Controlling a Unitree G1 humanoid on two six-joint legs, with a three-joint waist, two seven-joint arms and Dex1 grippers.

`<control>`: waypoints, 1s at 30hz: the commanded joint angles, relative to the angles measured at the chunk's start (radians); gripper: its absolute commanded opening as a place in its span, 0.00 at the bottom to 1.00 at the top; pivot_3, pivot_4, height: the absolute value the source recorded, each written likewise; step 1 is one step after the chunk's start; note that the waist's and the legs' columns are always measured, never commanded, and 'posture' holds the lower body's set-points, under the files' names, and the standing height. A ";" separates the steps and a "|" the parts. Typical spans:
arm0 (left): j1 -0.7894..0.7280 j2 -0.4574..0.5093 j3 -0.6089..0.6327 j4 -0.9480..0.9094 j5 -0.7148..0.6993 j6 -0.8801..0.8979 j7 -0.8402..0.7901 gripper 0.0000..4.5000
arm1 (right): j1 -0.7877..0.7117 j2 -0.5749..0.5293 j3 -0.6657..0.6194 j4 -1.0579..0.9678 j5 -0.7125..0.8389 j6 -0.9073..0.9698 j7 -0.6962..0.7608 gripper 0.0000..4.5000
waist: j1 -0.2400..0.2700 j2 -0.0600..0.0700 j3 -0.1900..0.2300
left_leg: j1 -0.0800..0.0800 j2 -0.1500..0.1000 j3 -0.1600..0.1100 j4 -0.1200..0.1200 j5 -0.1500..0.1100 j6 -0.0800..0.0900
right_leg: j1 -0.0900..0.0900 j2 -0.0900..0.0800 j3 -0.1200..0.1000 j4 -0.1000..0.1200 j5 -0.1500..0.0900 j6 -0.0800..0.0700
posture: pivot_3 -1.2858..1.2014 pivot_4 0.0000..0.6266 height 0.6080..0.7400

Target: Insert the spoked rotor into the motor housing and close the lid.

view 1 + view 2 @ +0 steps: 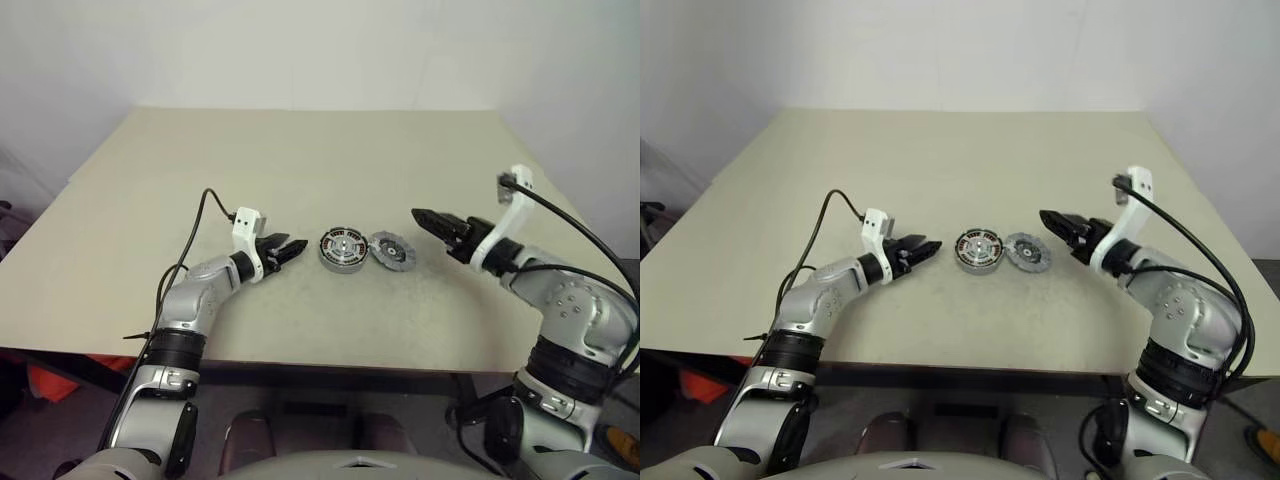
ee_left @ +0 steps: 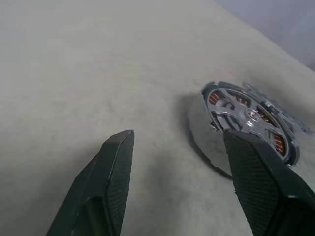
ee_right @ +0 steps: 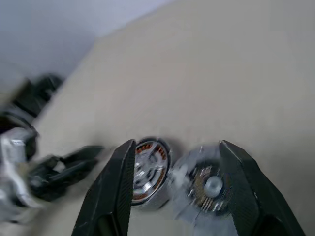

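Resting on the beige surface [image 1: 300,160] is the motor housing [image 1: 340,250], with the spoked rotor [image 2: 243,115] seated in it and copper windings showing between the spokes. Tilted and leaning on the housing at its 3 o'clock is the lid [image 1: 392,251]. The left gripper [image 1: 288,250] is sitting near the housing's 9 o'clock, jaws open and holding nothing. The right gripper [image 1: 432,222] is hovering near the lid's 2 o'clock, jaws parted and empty.

One motor housing [image 1: 340,250], one lid [image 1: 392,251], two claws.
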 commanded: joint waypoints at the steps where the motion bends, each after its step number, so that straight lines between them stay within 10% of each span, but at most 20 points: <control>1: -0.027 0.004 -0.002 -0.004 0.003 -0.020 -0.016 0.67 | -0.013 0.090 -0.122 -0.053 0.117 0.120 -0.111 0.66 | 0.001 0.000 0.000 | 0.000 0.000 0.000 0.000 0.000 0.000 | 0.000 0.000 0.000 0.000 0.000 0.000 | 0.52 0.00 1.00; 13: -0.019 0.010 0.003 -0.014 0.007 -0.015 -0.016 0.67 | 0.167 0.098 -0.078 -0.026 0.448 0.120 -0.416 0.66 | 0.020 0.004 -0.001 | 0.002 -0.001 0.000 -0.013 0.004 -0.007 | 0.000 -0.001 0.000 -0.004 -0.001 0.001 | 0.52 0.00 1.00; 15: -0.011 0.013 0.004 -0.020 0.007 -0.013 -0.014 0.67 | 0.185 0.102 -0.075 -0.024 0.495 0.120 -0.437 0.79 | 0.021 0.005 -0.001 | 0.002 -0.001 0.000 -0.014 0.004 -0.007 | 0.000 -0.001 0.000 -0.004 -0.001 0.001 | 0.52 0.00 1.00; 18: -0.008 0.015 0.004 -0.025 0.006 -0.012 -0.013 0.67 | 0.190 0.116 -0.081 -0.002 0.498 0.120 -0.482 1.00 | 0.020 0.005 -0.001 | 0.001 -0.001 0.000 -0.015 0.005 -0.008 | 0.000 -0.001 0.000 -0.004 -0.003 0.003 | 0.52 0.00 1.00; 30: -0.015 0.022 0.001 -0.025 0.010 -0.008 -0.010 0.67 | 0.115 0.130 -0.106 0.166 0.436 -0.016 -0.531 1.00 | 0.018 0.004 -0.002 | 0.002 -0.001 0.000 -0.015 0.009 -0.015 | 0.000 -0.001 0.000 -0.003 -0.006 0.008 | 0.52 0.00 1.00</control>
